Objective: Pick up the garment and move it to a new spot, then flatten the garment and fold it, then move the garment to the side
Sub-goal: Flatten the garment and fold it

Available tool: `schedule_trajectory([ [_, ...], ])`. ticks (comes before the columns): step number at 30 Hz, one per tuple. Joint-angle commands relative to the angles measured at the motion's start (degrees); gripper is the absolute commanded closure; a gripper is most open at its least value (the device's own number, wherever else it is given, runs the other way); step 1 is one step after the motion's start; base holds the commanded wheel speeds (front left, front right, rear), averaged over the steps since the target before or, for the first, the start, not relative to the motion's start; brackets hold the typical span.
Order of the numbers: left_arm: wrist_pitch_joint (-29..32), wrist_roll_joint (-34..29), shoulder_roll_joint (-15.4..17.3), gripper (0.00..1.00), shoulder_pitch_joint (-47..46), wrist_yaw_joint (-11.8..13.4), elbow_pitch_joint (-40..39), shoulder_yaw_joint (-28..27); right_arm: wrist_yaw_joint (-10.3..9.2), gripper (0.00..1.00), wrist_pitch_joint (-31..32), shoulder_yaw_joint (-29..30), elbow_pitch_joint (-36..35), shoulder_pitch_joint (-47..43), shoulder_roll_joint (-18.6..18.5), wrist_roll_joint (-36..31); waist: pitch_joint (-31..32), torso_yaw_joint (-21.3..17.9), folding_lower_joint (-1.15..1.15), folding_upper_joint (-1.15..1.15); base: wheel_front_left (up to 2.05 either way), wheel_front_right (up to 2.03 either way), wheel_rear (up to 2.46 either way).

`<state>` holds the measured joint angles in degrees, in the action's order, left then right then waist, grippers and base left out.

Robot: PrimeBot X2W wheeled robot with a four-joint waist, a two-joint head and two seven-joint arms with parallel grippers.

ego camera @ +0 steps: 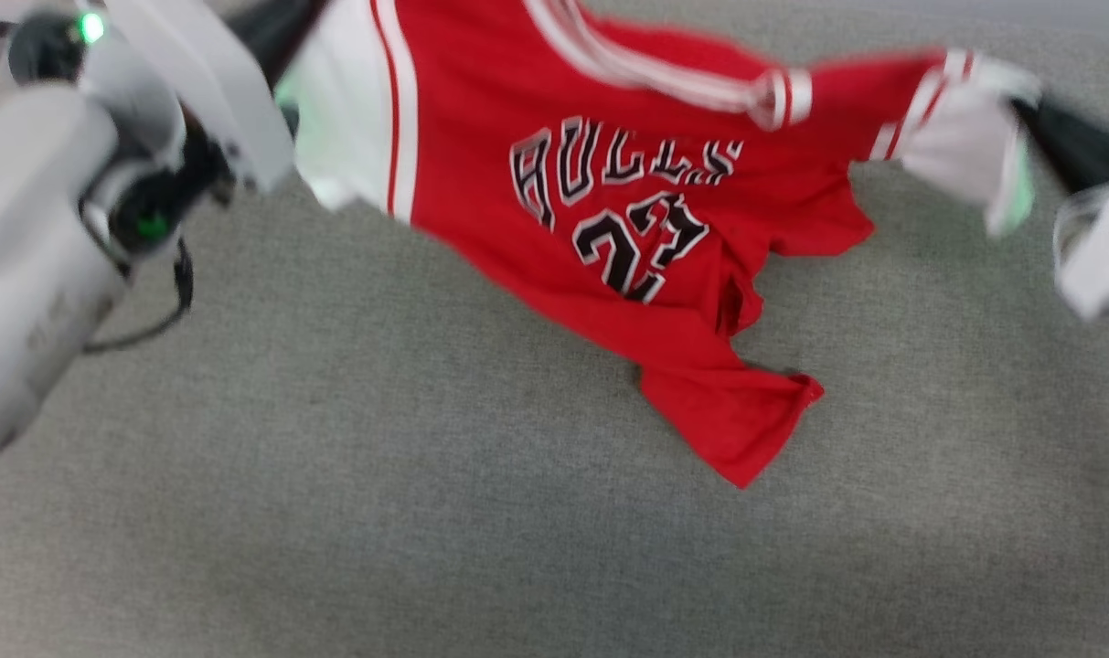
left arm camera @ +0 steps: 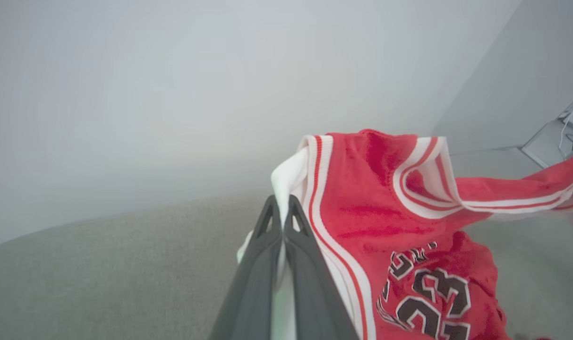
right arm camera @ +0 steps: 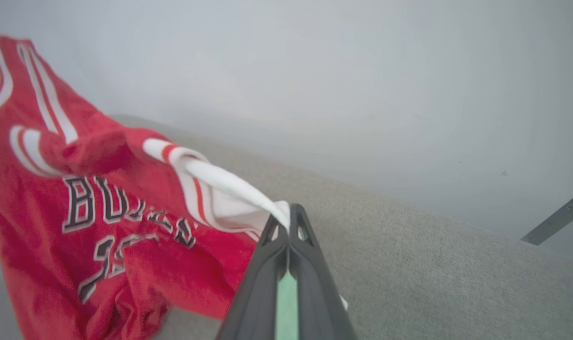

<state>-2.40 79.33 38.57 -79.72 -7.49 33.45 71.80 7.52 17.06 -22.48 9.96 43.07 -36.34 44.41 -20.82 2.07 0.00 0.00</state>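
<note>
The garment [ego camera: 627, 210], a red jersey with white sleeves, striped trim and black lettering over a number, hangs spread between my two grippers above the grey cloth surface [ego camera: 335, 512]. My left gripper [ego camera: 284, 64] at the upper left is shut on one white sleeve. In the left wrist view its fingertips [left arm camera: 280, 205] pinch that sleeve's edge, with the garment [left arm camera: 376, 222] draping to the right. My right gripper [ego camera: 1029, 119] at the upper right is shut on the other white sleeve, and the right gripper [right arm camera: 286, 215] shows the garment [right arm camera: 55, 226] hanging to its left. The lower hem droops towards the surface.
My pale left forearm [ego camera: 33, 274] with a dangling cable crosses the left side of the head view. A plain pale wall [left arm camera: 173, 94] rises behind the grey surface. Cables on a ledge [left arm camera: 569, 127] lie at the far right of the left wrist view.
</note>
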Motion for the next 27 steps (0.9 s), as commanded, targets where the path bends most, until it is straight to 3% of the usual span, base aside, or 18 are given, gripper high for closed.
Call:
schedule_trajectory([
  [1,-1.41,2.08,-1.14,1.00,-2.08,0.06,1.88,-1.50,-0.06,1.00,-1.16,4.56,3.52,3.82,4.61,-0.30,-1.36,-0.54,0.00,0.00,0.00,0.00,0.00],
  [6,-3.14,5.09,-5.25,1.00,-8.10,0.06,9.78,-4.86,-0.06,1.00,-6.18,15.12,15.29,18.42,16.19,-5.46,-5.03,-1.67,0.00,0.00,0.00,0.00,0.00],
  [11,-9.34,4.44,-8.59,1.00,-18.68,0.06,19.62,-8.95,-0.06,1.00,-14.55,22.78,26.43,36.53,22.22,-16.16,-7.48,-3.15,0.00,0.00,0.00,0.00,0.00],
  [15,-12.39,3.69,-9.94,1.00,-25.84,0.11,24.59,-13.23,-0.07,1.00,-21.42,26.62,31.97,47.92,23.48,-23.28,-7.85,-3.56,0.00,0.00,0.00,0.00,0.00],
  [19,-12.76,3.13,-11.08,1.00,-26.70,0.11,25.03,-15.35,-0.07,1.00,-23.27,26.03,37.09,53.03,22.75,-26.87,-7.17,-2.95,0.00,0.00,0.00,0.00,0.00],
  [23,-12.78,3.91,-10.58,1.00,-23.17,0.11,22.69,-16.23,-0.07,1.00,-23.09,23.81,39.90,51.94,22.59,-26.58,-6.64,-2.39,0.00,0.00,0.00,0.00,0.00],
  [27,-12.64,4.83,-8.45,1.00,-15.12,0.09,14.70,-14.96,-0.07,1.00,-23.52,18.52,39.76,45.17,21.14,-23.82,-6.00,-1.48,0.00,0.00,0.00,0.00,0.00],
])
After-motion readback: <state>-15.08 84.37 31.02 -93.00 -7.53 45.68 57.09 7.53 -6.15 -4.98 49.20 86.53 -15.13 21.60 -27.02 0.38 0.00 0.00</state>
